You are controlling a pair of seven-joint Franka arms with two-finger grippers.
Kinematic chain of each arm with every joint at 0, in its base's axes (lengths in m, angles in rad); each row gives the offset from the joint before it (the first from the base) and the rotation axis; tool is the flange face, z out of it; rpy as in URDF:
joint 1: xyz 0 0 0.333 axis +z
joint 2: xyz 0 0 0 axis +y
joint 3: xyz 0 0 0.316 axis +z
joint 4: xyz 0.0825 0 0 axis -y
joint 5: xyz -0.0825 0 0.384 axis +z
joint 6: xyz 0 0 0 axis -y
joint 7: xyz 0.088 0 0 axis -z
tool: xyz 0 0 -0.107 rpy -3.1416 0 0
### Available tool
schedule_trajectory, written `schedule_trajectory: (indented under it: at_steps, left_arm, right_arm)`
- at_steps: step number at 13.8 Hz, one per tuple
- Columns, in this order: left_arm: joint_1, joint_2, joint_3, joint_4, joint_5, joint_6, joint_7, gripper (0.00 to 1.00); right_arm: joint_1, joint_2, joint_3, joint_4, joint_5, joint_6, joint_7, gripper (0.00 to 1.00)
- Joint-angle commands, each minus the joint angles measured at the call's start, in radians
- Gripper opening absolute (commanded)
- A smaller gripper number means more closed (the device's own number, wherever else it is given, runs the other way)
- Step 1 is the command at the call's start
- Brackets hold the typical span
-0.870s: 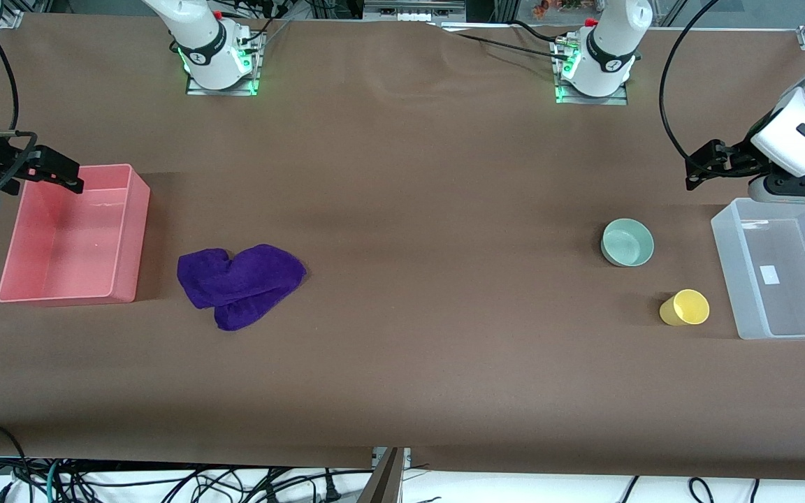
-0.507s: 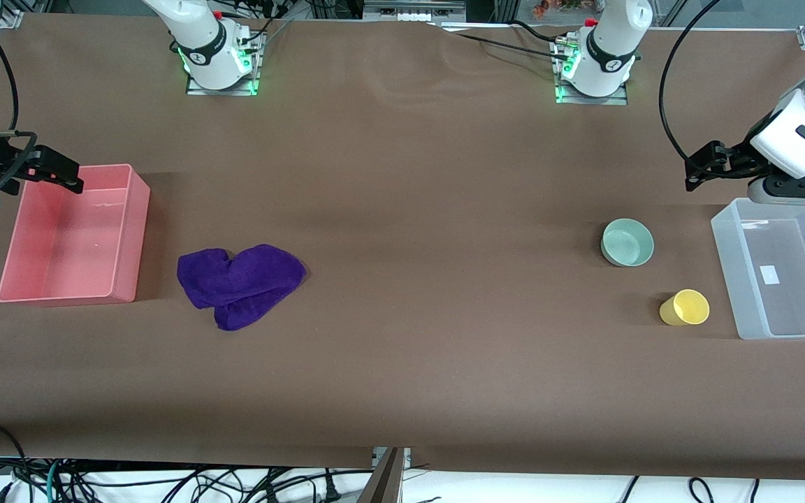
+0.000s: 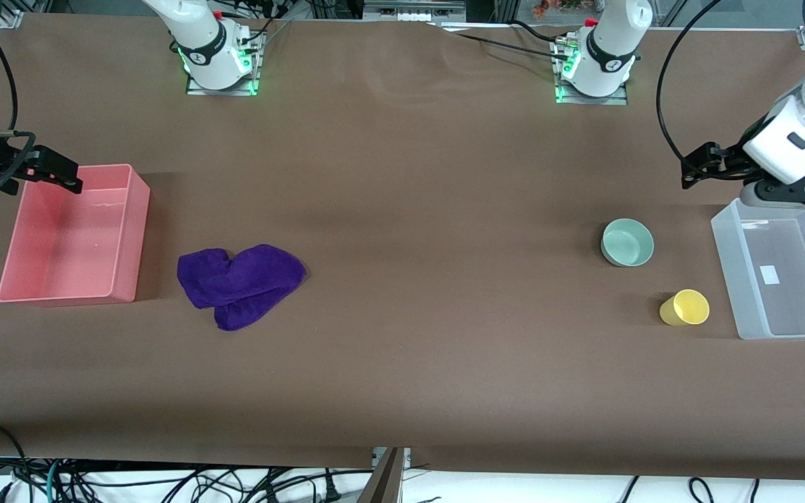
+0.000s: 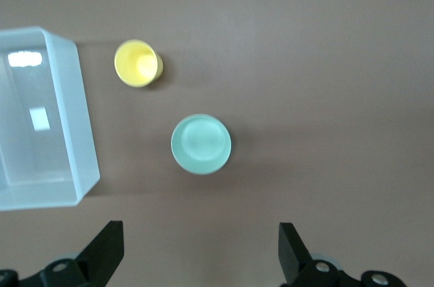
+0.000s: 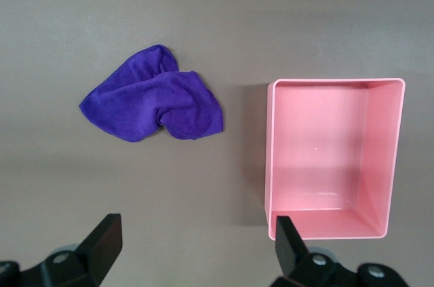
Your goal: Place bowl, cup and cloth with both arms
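The mint-green bowl (image 3: 627, 242) sits on the table toward the left arm's end; it also shows in the left wrist view (image 4: 201, 144). The yellow cup (image 3: 684, 308) lies nearer the front camera beside it, and shows in the left wrist view (image 4: 137, 63). The purple cloth (image 3: 240, 282) lies crumpled toward the right arm's end, and shows in the right wrist view (image 5: 153, 104). My left gripper (image 3: 697, 170) is open and empty, up in the air beside the clear bin. My right gripper (image 3: 53, 172) is open and empty over the pink bin's rim.
A clear plastic bin (image 3: 784, 269) stands at the left arm's end of the table, next to the cup. A pink bin (image 3: 73, 237) stands at the right arm's end, next to the cloth. Brown cover spans the table between them.
My left gripper and wrist have moved slightly. The right arm, bowl, cup and cloth have not moved.
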Motion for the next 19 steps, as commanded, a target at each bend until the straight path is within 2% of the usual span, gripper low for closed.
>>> schedule_trajectory:
  at_steps: [1, 5, 7, 10, 12, 15, 16, 18, 19]
  left_arm:
    - [0.023, 0.062, 0.006, 0.020, -0.004, -0.063, -0.004, 1.00]
    - [0.121, 0.200, 0.003, 0.018, 0.005, -0.051, 0.037, 1.00]
    - [0.139, 0.260, 0.003, -0.029, 0.007, 0.021, 0.039, 1.00]
    - [0.166, 0.272, 0.003, -0.237, 0.005, 0.301, 0.042, 1.00]
    - [0.169, 0.278, 0.003, -0.384, 0.005, 0.510, 0.057, 1.00]
    - [0.191, 0.330, 0.003, -0.454, 0.004, 0.667, 0.115, 1.00]
    - [0.204, 0.350, 0.002, -0.457, -0.002, 0.687, 0.137, 0.92]
    - [0.234, 0.383, -0.003, -0.456, -0.021, 0.693, 0.157, 0.50]
    - [0.241, 0.398, -0.003, -0.456, -0.063, 0.693, 0.163, 0.21]
  right_arm:
    - [-0.003, 0.006, 0.000, 0.021, -0.004, -0.012, -0.012, 1.00]
    - [-0.005, 0.008, 0.000, 0.021, 0.001, -0.006, -0.009, 1.00]
    - [-0.002, 0.021, 0.002, 0.017, 0.001, -0.007, -0.009, 1.00]
    - [0.007, 0.087, 0.006, 0.011, -0.007, 0.004, -0.009, 1.00]
    - [0.038, 0.167, 0.006, 0.009, -0.008, 0.007, -0.009, 1.00]
    - [0.055, 0.245, 0.006, -0.026, 0.021, 0.057, -0.006, 1.00]
    - [0.081, 0.241, 0.006, -0.095, 0.019, 0.133, 0.008, 1.00]
    - [0.089, 0.239, 0.006, -0.254, 0.022, 0.337, 0.010, 1.00]
    - [0.096, 0.241, 0.008, -0.343, 0.024, 0.450, 0.010, 1.00]
